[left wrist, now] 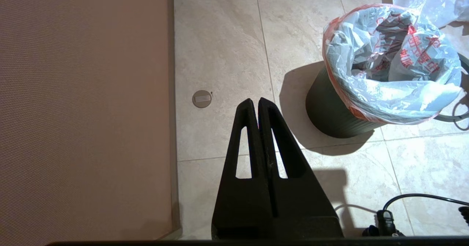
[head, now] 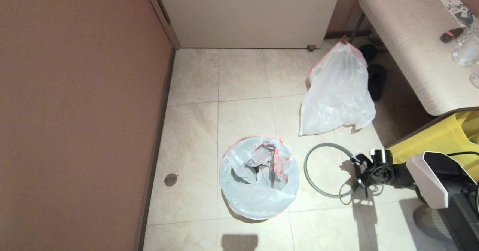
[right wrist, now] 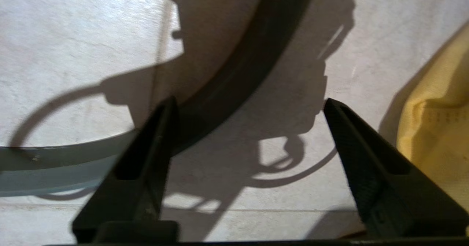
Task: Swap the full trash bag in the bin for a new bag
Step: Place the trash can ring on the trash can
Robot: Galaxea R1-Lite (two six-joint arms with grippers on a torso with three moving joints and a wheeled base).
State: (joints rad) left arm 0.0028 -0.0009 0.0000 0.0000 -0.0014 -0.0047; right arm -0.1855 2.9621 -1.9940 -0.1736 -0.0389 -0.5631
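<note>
Now, with the new bag (head: 258,176) lining the bin (left wrist: 329,110) at lower centre and the full trash bag (head: 336,90) upper right, right gripper (right wrist: 249,106), spread, hovers over the grey ring (head: 318,161); next: grasp ring, seat it on rim; left gripper (left wrist: 256,101) parked, pressed together.

Red printed characters run over the new bag (left wrist: 394,66) lining the bin (left wrist: 329,110), off to one side of the left gripper (left wrist: 255,103); they look Chinese but are too crumpled to read; no other writing is legible
</note>
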